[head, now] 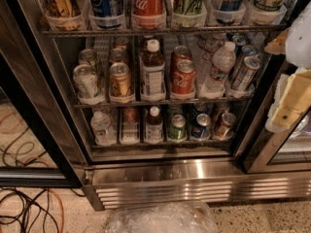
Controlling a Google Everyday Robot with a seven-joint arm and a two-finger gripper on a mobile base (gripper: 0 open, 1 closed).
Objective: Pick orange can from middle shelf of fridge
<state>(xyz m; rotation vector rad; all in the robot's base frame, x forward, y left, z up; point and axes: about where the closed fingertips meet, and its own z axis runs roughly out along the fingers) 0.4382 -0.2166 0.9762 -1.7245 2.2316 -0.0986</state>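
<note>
The fridge [194,181] stands open in front of me, with chrome wire shelves and a steel louvred base. The orange can [120,79] stands upright at the front of the middle shelf [163,101], in the second lane from the left, with another amber can behind it. A pale silver-green can [86,81] is on its left and a dark drink bottle [153,73] on its right. My gripper [287,106], white and cream, hangs at the right edge of the view, outside the fridge's right frame and far right of the orange can, holding nothing that I can see.
A red Coca-Cola can [183,76], a water bottle [219,64] and blue-silver cans [244,72] fill the shelf's right lanes. Tall cans in clear cups [148,6] stand above. Small cans and bottles sit below. Cables [29,208] lie on the floor at the left, and clear plastic [160,218] lies at the bottom.
</note>
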